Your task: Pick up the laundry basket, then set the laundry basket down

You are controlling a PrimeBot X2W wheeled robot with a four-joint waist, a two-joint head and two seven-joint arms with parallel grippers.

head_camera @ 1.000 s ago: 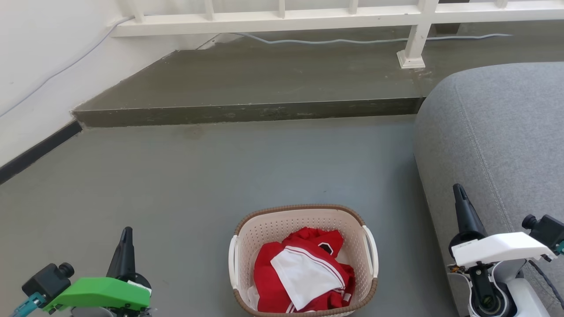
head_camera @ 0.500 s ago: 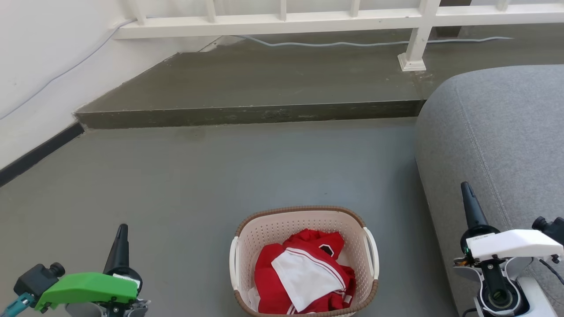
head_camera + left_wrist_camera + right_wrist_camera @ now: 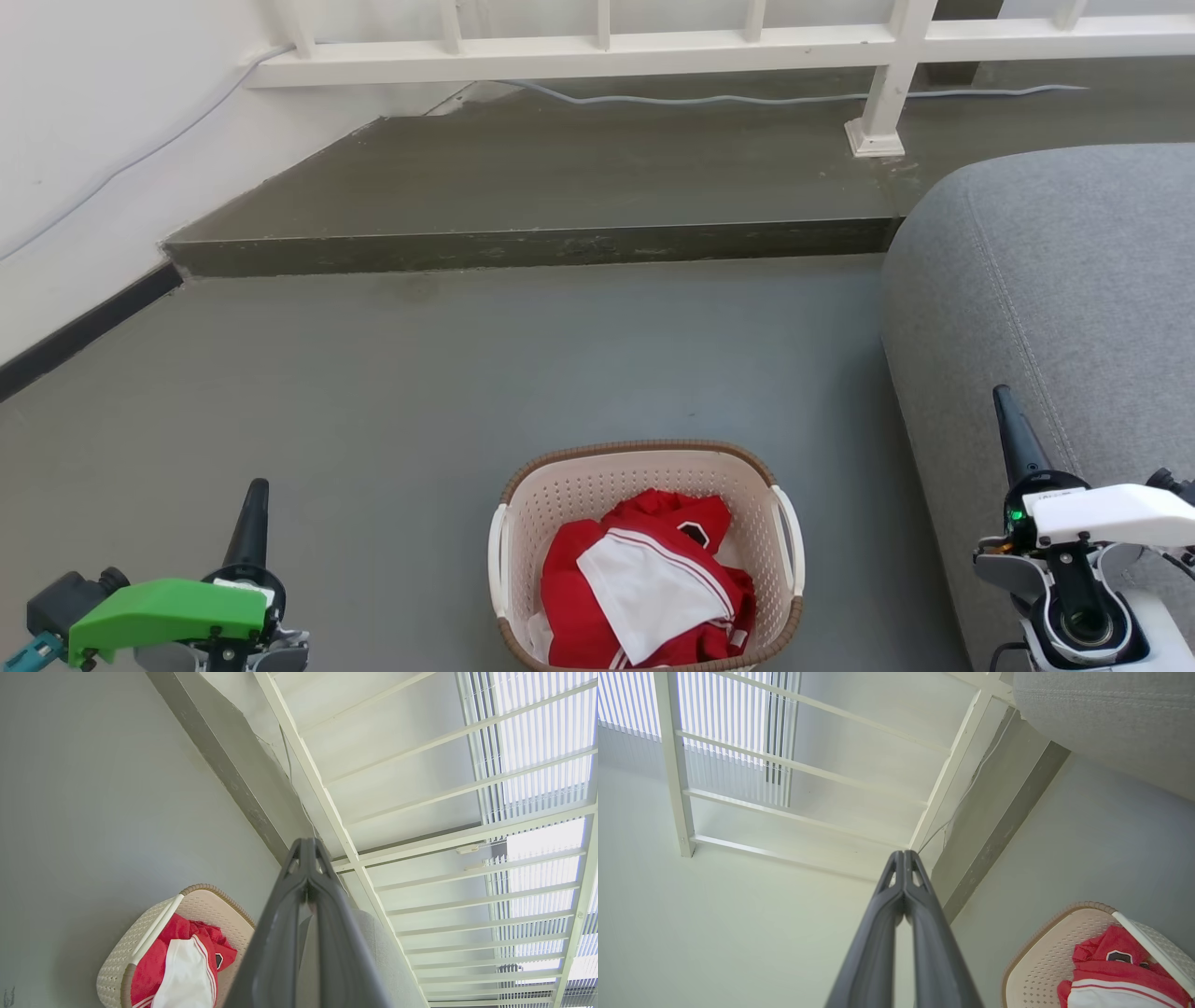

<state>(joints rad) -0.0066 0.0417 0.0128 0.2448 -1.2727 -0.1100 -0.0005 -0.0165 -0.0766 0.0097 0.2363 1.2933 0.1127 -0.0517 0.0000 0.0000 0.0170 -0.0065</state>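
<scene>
The laundry basket (image 3: 644,555) sits on the floor (image 3: 420,392) at the bottom centre of the head view, holding red and white clothes (image 3: 644,583); its long axis runs side to side, one white handle on each side; the left end effector (image 3: 252,509) and right end effector (image 3: 1013,439) flank it, well apart, fingers closed together and empty; the left looks slightly nearer.

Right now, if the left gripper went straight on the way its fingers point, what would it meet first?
Probably nothing nearby: the shut left gripper points forward past the laundry basket, toward the step and white railing. Depth is unclear.
</scene>
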